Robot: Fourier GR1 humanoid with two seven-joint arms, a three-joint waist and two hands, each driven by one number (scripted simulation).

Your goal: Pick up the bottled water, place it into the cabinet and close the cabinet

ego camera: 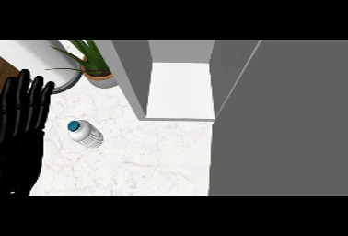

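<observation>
Black fingers (26, 92) stand straight and spread at the left edge of my head view, pointing up the frame, holding nothing; they belong to the left hand (20, 124), which rests open there with its palm running down toward the lower edge. I cannot see the right hand anywhere in this view. Just to the right of the left hand, apart from it, the bottled water (85, 134) stands on the white marble counter (149, 161), its teal cap toward me and its ribbed clear body below it. Further up, behind the fingertips, I see a white rounded object (51, 64) and beside it a potted plant (95, 64) with long green leaves in a tan pot. To the right of the plant sits the cabinet (180, 87), open, its pale inner floor showing between grey walls. The cabinet door (279, 120), a broad grey panel, fills the right side of the view, well apart from the bottle.
</observation>
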